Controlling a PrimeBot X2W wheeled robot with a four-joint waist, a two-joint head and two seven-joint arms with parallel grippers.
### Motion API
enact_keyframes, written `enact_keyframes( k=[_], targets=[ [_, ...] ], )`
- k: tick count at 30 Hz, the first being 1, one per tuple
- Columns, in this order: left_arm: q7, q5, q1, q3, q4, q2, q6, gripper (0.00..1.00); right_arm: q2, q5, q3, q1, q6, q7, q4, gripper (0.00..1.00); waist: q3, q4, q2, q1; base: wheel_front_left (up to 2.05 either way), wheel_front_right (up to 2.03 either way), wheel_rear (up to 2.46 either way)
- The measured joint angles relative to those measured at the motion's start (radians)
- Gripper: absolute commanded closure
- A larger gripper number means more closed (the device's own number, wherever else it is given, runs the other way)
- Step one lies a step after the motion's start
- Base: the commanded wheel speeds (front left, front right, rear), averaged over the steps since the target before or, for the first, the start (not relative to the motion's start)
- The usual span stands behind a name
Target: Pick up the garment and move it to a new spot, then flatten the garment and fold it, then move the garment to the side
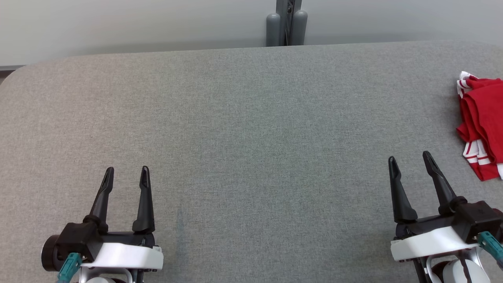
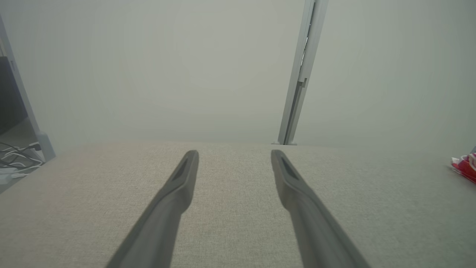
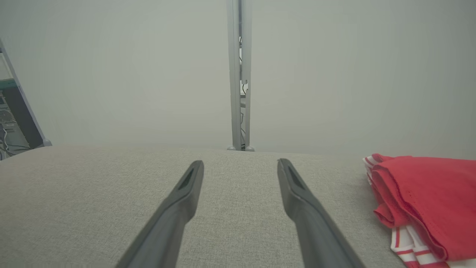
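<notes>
Garment (image 1: 485, 125): at the table's right edge, lying on the table top and running out of the head view, so its full extent can't be told.
Table (image 1: 251, 118): wide, corners rounded, covered in grey woven cloth with a fine, slightly rough weave.
Left gripper (image 1: 127, 169): over the table's near left part, fingers spread wide, nothing between them, well apart from the garment.
Right gripper (image 1: 409, 156): over the table's near right part, fingers spread, empty. It sits near the garment but does not touch it.
Garment material: thin red fabric, smooth and soft-draping. White-and-red striped trim peeks out at two ends.
Garment shape: a loose stack of rolled, rounded folds with several layers overlapping, not laid flat.
Stage, as judged: either the pick-up is not yet begun or the piece is already set aside; the bundle is too loose to say.
Risk 1: pinching only the top layer would let the lower layers unroll and trail.
Risk 2: long, thin fingers pushed low could snag the table's woven cover along with the fabric.
Risk 3: smooth cloth may slip from a shallow pinch.
Risk 4: the garment is close to the table's right edge, so a sideways nudge might push it off.
</notes>
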Motion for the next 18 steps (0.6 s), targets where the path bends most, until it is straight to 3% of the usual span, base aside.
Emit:
enact_keyframes(
  k=[11, 18],
  targets=[
    [0.0, -0.021, 0.0, 0.012, -0.012, -0.001, -0.044, 0.0, 0.0, -0.002, -0.002, -0.001, 0.0, 0.0, -0.001, 0.0, 0.005, -0.004, 0.0, -0.0001, 0.0, 0.0, 0.0],
    [0.0, -0.03, 0.0, 0.018, -0.003, 0.0, -0.044, 0.0, 0.0, -0.002, -0.005, -0.002, 0.0, 0.0, -0.002, 0.0, 0.008, -0.006, 0.0, 0.0, 0.0, 0.0, 0.0]
  ],
)
